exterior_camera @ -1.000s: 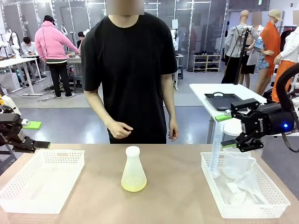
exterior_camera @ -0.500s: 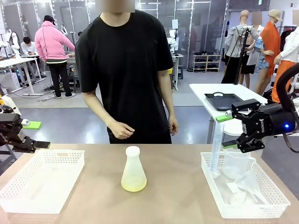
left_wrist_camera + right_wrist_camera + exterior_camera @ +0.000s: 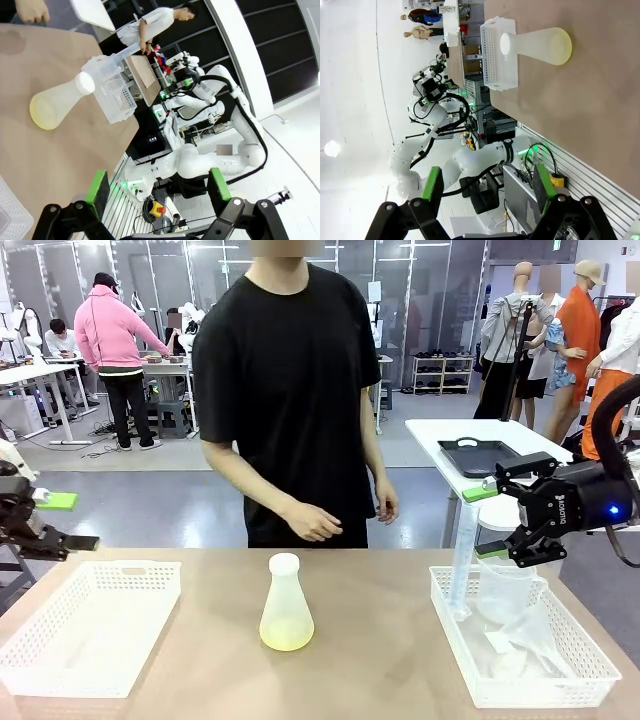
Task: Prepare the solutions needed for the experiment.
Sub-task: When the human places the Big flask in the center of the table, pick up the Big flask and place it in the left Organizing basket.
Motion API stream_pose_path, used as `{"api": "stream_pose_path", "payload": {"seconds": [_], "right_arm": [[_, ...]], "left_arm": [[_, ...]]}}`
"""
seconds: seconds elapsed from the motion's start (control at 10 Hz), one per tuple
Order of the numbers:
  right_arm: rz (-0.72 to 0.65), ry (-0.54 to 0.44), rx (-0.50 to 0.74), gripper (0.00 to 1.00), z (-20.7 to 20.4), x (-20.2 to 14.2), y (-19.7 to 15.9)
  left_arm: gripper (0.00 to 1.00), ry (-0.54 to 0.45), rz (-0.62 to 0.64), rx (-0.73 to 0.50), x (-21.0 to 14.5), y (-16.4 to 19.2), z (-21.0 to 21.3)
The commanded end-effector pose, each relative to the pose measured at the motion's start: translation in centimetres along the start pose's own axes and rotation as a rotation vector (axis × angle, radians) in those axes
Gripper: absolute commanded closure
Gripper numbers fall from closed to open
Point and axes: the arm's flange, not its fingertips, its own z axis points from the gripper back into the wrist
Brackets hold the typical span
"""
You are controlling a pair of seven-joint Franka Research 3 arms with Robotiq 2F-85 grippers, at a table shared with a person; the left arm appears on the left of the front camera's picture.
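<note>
Your left pincer (image 3: 65, 522) stands open and empty beside the left edge of the table (image 3: 385, 650), fingers level, pointing inward. Your right pincer (image 3: 485, 522), also open, hovers over the right basket (image 3: 540, 703). The solutions (image 3: 286, 637) rest in the flask (image 3: 285, 590) at mid-table, well apart from both.

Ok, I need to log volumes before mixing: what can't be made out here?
- Front view: cylinder markings, too small and faint.
- Front view: whether the jug holds anything, clear plastic behind basket mesh.
- All views: flask exact liquid level, blurred by frosted wall.
</note>
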Motion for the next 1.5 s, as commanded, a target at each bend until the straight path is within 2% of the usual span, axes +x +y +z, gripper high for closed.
{"api": "stream_pose_path", "payload": {"seconds": [0.0, 0.1, 0.4, 0.7, 0.8, 1.2, 1.3, 1.4], "right_arm": [[0.008, 0.0, 0.017, 0.1, -0.1, 0.1, 0.1], [0.008, 0.0, 0.017, 0.1, -0.1, 0.1, 0.1], [0.008, 0.0, 0.017, 0.1, -0.1, 0.1, 0.1], [0.008, 0.0, 0.017, 0.1, -0.1, 0.1, 0.1], [0.008, 0.0, 0.017, 0.1, -0.1, 0.1, 0.1], [0.008, 0.0, 0.017, 0.1, -0.1, 0.1, 0.1], [0.008, 0.0, 0.017, 0.1, -0.1, 0.1, 0.1], [0.008, 0.0, 0.017, 0.1, -0.1, 0.1, 0.1]], "left_arm": [[0.0, -0.01, -0.098, -0.061, 1.1, -1.0, 4.0], [0.0, -0.025, -0.136, -0.099, 1.7, -1.6, 5.8], [0.0, -0.021, -0.319, -0.086, 4.2, -3.3, 10.8], [0.0, -0.001, -0.479, -0.07, 6.9, -4.4, 11.7], [0.0, -0.037, -0.359, -0.063, 5.2, -4.9, 11.3], [0.0, -0.037, -0.359, -0.063, 5.2, -4.9, 11.3], [0.0, -0.035, -0.382, -0.063, 5.4, -4.2, 11.4], [0.0, -0.02, -0.539, 0.003, 8.5, -3.4, 11.6]]}}
